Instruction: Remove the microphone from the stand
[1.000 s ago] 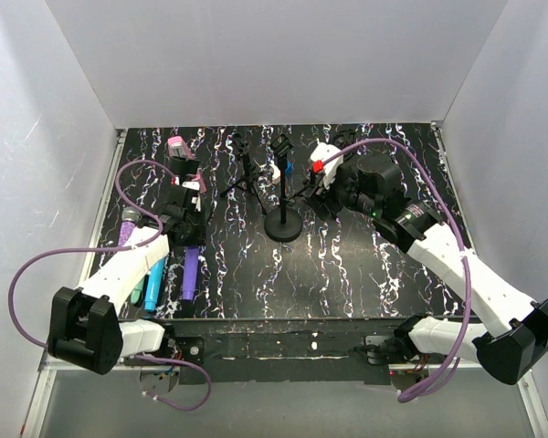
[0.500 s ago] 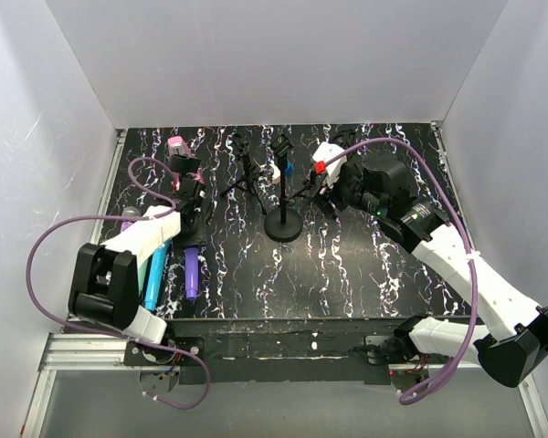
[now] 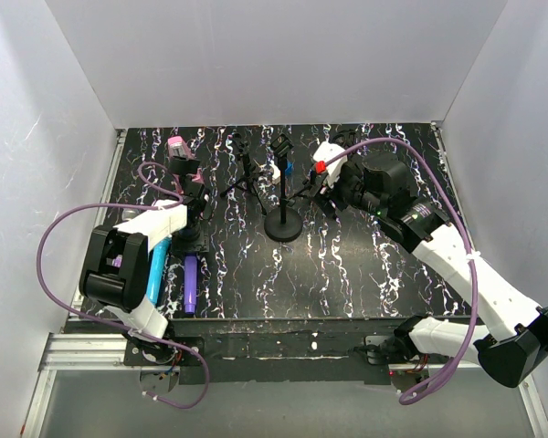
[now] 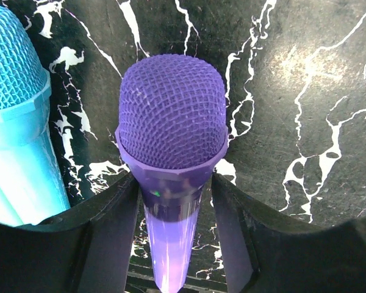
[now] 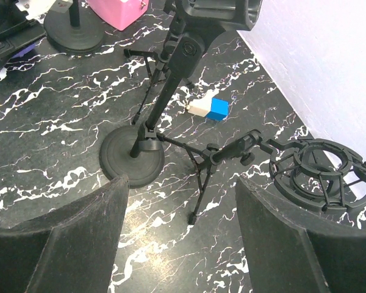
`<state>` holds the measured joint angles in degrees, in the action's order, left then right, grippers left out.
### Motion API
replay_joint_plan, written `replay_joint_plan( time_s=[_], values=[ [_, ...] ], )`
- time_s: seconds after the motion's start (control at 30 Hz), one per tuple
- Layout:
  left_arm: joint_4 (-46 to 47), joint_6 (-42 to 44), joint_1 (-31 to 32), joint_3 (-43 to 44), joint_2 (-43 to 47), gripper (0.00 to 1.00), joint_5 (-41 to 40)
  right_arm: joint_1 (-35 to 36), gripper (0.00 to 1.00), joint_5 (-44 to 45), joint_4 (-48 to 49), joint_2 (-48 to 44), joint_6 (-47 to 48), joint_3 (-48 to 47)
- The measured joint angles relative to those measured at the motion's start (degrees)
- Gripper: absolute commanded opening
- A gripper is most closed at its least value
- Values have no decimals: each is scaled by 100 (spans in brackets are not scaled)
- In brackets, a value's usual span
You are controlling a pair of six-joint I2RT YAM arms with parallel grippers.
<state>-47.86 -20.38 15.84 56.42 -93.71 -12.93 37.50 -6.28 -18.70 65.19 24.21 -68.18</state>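
A purple microphone (image 4: 171, 116) with a mesh head sits between the fingers of my left gripper (image 4: 174, 183), which are open around its neck just below the head. In the top view it (image 3: 189, 285) lies lengthwise at the left, low over the black marbled table, beside a cyan microphone (image 3: 155, 272). My left gripper (image 3: 190, 239) is at its far end. The black round-base stand (image 3: 283, 224) in the middle has an empty clip (image 3: 280, 144). My right gripper (image 3: 318, 192) is open and empty, right of that stand, which also shows in the right wrist view (image 5: 132, 155).
A tripod stand (image 3: 242, 173) stands left of the round-base stand. A small tripod with a shock mount (image 5: 323, 168) is close to my right fingers. A white-and-blue block (image 5: 208, 108) lies behind. A pink box (image 3: 175, 146) and another round base (image 5: 73, 33) are at the far left.
My left arm has come down toward the table and its elbow has moved a little right. The purple microphone has shifted slightly toward the near edge. The right arm has hardly moved.
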Motion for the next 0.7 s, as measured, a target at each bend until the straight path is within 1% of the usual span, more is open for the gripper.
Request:
replay_joint_plan(
  time_s=[0.17,0.23,0.33,0.5,0.57,0.7],
  values=[
    [-31,35,0,0,11,49,55,0,77,11,2,-13,0,0],
    [-48,70,0,0,52,53,72,0,77,11,0,-24,0,0],
    [-103,138,2,9,214,56,70,-2,77,11,-2,-50,0,0],
    [-457,254,22,374,682,57,157,-11,77,9,-66,-98,2,0],
    [-455,350,42,527,879,56,341,-17,77,9,-101,-98,2,0],
    [-264,778,118,540,1165,55,1303,-31,77,9,-120,-98,4,0]
  ],
)
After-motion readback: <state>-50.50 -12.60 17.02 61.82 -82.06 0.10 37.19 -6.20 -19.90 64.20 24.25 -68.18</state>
